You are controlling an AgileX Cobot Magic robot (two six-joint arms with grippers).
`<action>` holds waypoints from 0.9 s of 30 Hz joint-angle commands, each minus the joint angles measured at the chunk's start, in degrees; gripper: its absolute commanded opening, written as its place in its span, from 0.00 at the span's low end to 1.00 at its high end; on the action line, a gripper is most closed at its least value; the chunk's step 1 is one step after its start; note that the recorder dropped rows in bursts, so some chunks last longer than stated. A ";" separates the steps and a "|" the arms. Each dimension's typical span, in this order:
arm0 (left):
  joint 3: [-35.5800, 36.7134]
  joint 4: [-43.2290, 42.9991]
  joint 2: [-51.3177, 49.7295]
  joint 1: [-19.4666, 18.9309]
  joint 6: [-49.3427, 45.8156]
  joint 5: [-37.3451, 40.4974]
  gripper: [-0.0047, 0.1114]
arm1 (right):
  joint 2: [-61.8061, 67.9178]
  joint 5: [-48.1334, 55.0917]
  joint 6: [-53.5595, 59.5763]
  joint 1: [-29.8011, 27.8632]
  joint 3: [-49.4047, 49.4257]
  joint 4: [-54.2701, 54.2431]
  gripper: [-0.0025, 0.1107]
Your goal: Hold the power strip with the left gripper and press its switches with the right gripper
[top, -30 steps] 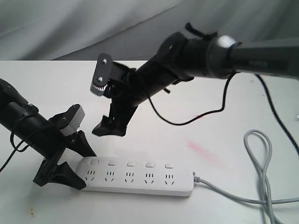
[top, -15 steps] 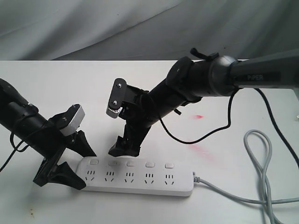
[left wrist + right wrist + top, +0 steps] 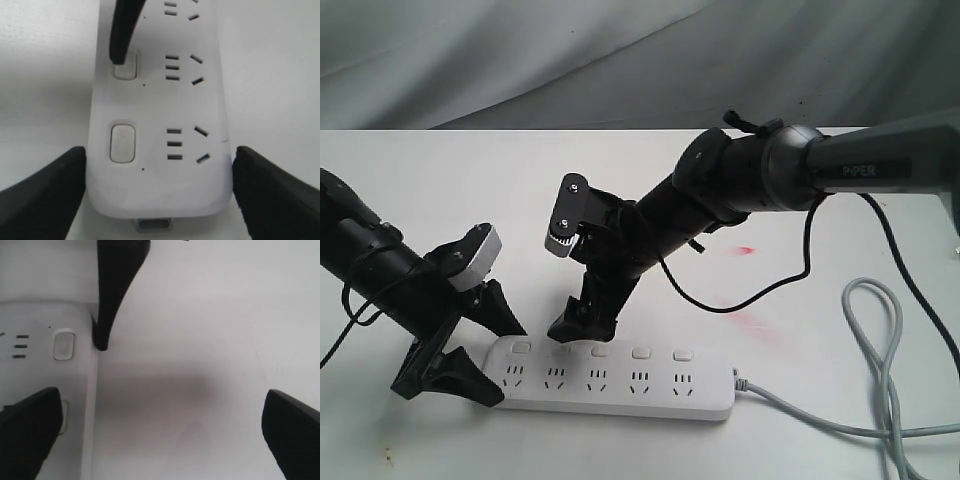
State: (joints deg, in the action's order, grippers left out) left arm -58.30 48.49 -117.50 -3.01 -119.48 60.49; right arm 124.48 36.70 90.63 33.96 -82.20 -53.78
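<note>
Down at the near side of the white bench [image 3: 440,180]: the power strip [image 3: 620,388], lying flat, lengthwise left to right, sockets up. Five switches [image 3: 600,351] in a row along its far edge, one behind each socket set. Grey cord [image 3: 820,420] out of the right end, looping across the right side of the bench.

Over to the left hand [image 3: 502,362]: clamped on the strip's left end, one black finger against the far long edge, the other against the near one, both touching plastic in the left wrist view. Silver-grey block [image 3: 480,255] on the wrist, just up and left of the strip's end.

Now the right hand [image 3: 582,325]: reaching in from the far right, tilted steeply down, fingers spread wide apart, gripping nothing. One fingertip [image 3: 120,45] at the second switch [image 3: 127,72] from the left end. Pushed in or not, impossible to tell. Other finger out over bare bench on the far side of the strip.

First switch [image 3: 123,143], nearest the clamped end: untouched, between that fingertip and the left hand's fingers. Oval black-and-white plate [image 3: 565,215] with screws up on the right wrist. Faint red smudges [image 3: 750,322] on the bench behind the strip's right half. Grey cloth [image 3: 520,60] along the far edge.
</note>
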 commanded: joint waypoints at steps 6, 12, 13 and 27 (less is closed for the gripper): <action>0.32 -1.35 -0.05 0.25 -0.48 -0.58 0.04 | 0.13 0.42 0.28 0.32 0.23 -0.64 0.94; 0.32 -1.35 -0.05 0.25 -0.48 -0.58 0.04 | 1.95 0.31 0.28 0.32 0.23 -0.53 0.94; 0.32 -1.35 -0.05 0.25 -0.48 -0.58 0.04 | 1.95 0.19 0.28 0.32 0.23 -0.53 0.94; 0.32 -1.35 -0.05 0.25 -0.48 -0.58 0.04 | 1.89 -7.40 -0.01 2.09 4.42 5.14 0.94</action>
State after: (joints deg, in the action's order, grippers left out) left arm -58.30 48.49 -117.50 -3.01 -119.48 60.49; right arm 125.31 32.92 89.41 35.81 -79.87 -54.19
